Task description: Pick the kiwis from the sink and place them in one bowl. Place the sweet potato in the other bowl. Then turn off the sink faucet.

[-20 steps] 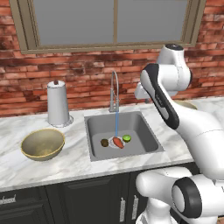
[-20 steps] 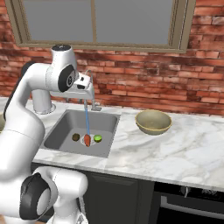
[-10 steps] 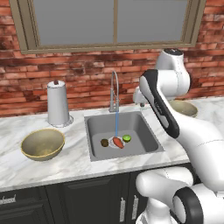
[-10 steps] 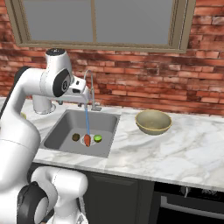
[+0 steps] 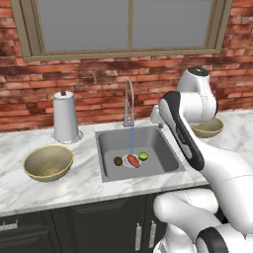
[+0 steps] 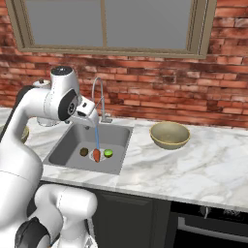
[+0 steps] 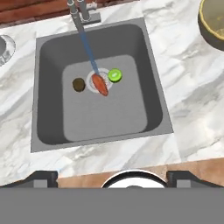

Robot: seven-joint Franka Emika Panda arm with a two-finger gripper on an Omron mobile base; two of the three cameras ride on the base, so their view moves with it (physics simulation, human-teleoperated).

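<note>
Lower than a second ago, the arm has dipped forward and carried the hand [image 6: 86, 112] down toward the sink [image 7: 109, 118]. Its fingers [image 7: 41, 178] stand spread wide with nothing between them.

Nearest under the hand is the front strip of marble tabletop [image 7: 188, 100], then the grey basin. On the basin floor, ahead of the hand, the three pieces lie in a tight row. The sweet potato [image 7: 100, 85] lies flat across the drain, right under the falling water [image 7: 89, 50]. Its long axis runs on a slant, one tapered end pointing away and to the hand's left, the other pointing back and to its right. The brown kiwi [image 7: 78, 84] sits just to its left with a small gap. The green kiwi [image 7: 114, 75] sits just to the right of its far end, with a small gap between them.

Beyond them the faucet [image 7: 81, 17] rises from the back rim. One bowl [image 7: 212, 26] is farther off to the hand's right, the other bowl [image 5: 48, 162] well off to its left.

The crowding is the likely trouble. Wide fingers coming down on the green kiwi could nudge the root, and a round fruit may roll on the flat floor. The gooseneck also arches over the drain, so a straight descent could clip it.
</note>
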